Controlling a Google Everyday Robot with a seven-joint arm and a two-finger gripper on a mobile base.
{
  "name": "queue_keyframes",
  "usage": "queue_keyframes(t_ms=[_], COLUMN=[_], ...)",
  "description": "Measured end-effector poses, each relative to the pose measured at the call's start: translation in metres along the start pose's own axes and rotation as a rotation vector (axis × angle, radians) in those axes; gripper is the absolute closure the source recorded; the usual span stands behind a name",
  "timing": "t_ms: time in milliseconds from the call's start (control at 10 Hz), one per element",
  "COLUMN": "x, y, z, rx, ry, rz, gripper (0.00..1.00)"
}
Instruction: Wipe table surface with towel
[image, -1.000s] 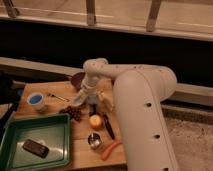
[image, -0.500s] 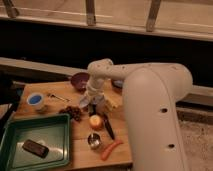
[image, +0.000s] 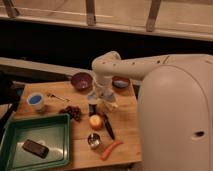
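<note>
The table surface (image: 126, 125) is a light-brown wooden top in the lower middle of the camera view. My white arm reaches over it from the right and bends down at the wrist. The gripper (image: 99, 104) points down onto the tabletop near the centre, between the purple bowl and the orange. It is shut on the towel (image: 102, 97), a small bunch of pale blue-grey and white cloth held above the wood under the wrist. Part of the cloth is hidden by the wrist.
A green tray (image: 37, 120) holding a dark block (image: 35, 148) sits at the front left. Around the gripper stand a purple bowl (image: 81, 81), blue bowl (image: 121, 82), white cup (image: 36, 101), dark cluster (image: 74, 112), orange (image: 95, 121), black tool (image: 108, 126), tin (image: 93, 140) and carrot (image: 111, 149).
The arm has lifted the gripper and towel higher above the table and a little rightwards. The robot's body fills more of the right side.
</note>
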Motion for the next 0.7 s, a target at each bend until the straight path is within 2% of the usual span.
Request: queue_keyframes(t_ms=[100,300,500,700], x=[0.013,0.056,0.1,0.122], y=[-0.006,-0.022,-0.035,-0.041], z=[-0.004,-0.004,-0.003,-0.001], rx=[0.014,0.036,0.046,0.053], ry=[0.018,0.072,0.105,0.122], rz=[0.038,0.144,0.272,0.344], gripper=[0.87,0.87,0.87,0.87])
